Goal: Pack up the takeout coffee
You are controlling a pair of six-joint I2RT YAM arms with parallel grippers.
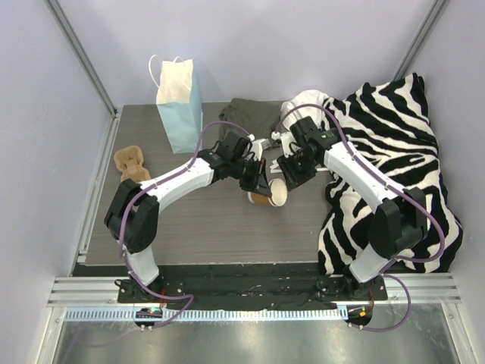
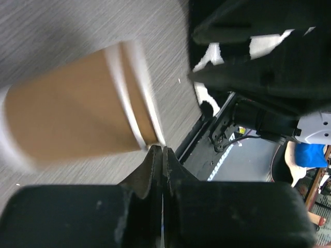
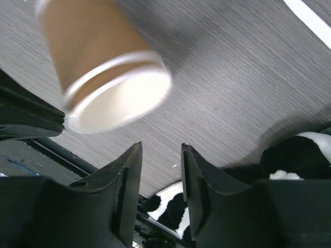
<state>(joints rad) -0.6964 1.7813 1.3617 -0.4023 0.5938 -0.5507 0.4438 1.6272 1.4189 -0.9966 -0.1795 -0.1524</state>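
Noting hand states: your left hand has its fingers together right at the rim of a lidless cup; you cannot tell whether paper is nipped between them. Your right hand stands apart and empty beside that cup, likely so as not to crush it. The lidded takeout coffee shows in no view. The blue bag waits upright on the worktop, well apart.

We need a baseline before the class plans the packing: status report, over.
Left gripper shut at paper cup rim, hold unclear. Right gripper open, empty. Cup lidless, on its side, blurred; lidded coffee not seen. Blue bag upright, back left.
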